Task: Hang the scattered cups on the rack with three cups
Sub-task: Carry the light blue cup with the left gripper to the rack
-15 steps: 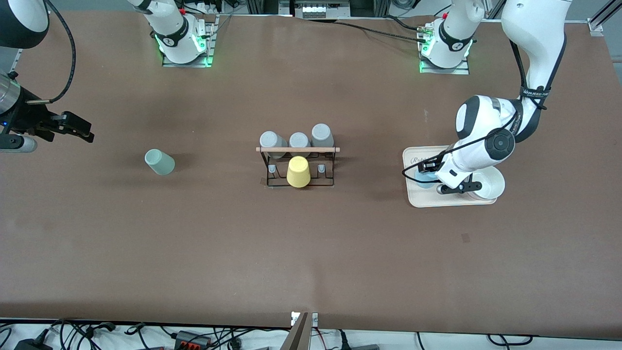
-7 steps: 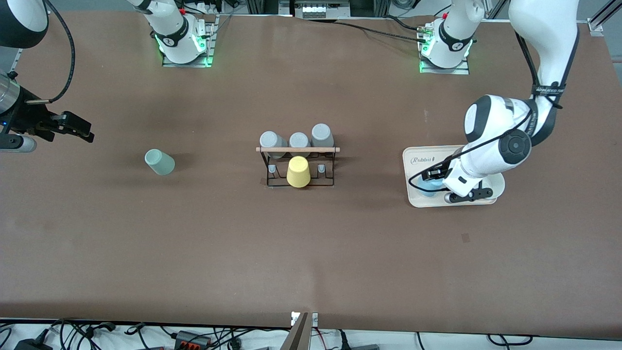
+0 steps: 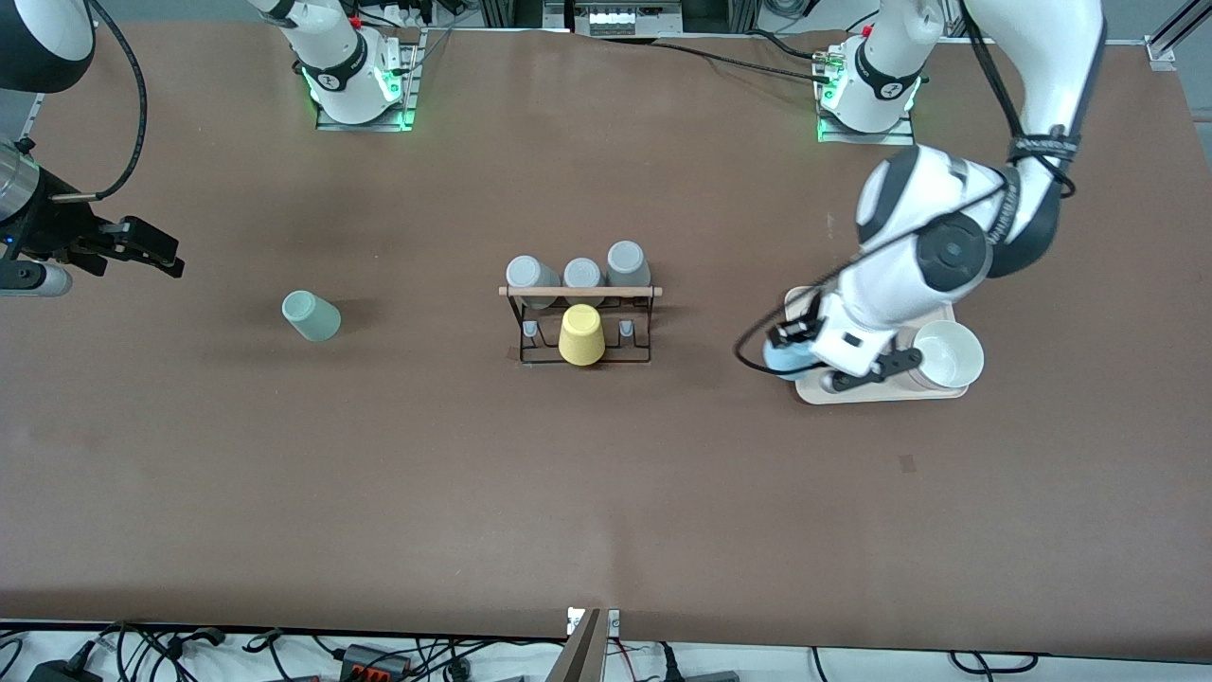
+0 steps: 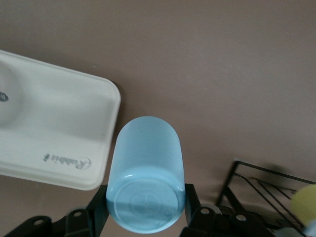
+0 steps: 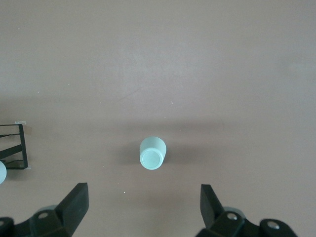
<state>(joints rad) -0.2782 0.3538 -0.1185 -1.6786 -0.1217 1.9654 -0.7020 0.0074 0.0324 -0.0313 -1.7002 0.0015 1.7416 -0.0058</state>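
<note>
Blue cup [image 3: 784,358] sits clamped in your left gripper [image 3: 793,357], lifted over the tray's [image 3: 881,393] edge toward the rack; the left wrist view shows both fingers [image 4: 191,201] pressed on its sides. A white bowl [image 3: 947,354] rests on the tray. Your rack [image 3: 580,322] stands mid-table with a yellow cup [image 3: 580,334] on its nearer row and three grey cups [image 3: 579,273] on the farther one. Your mint cup [image 3: 311,315] stands toward the right arm's end of the table. Your right gripper [image 3: 151,250] waits above that end, jaws wide and empty.
</note>
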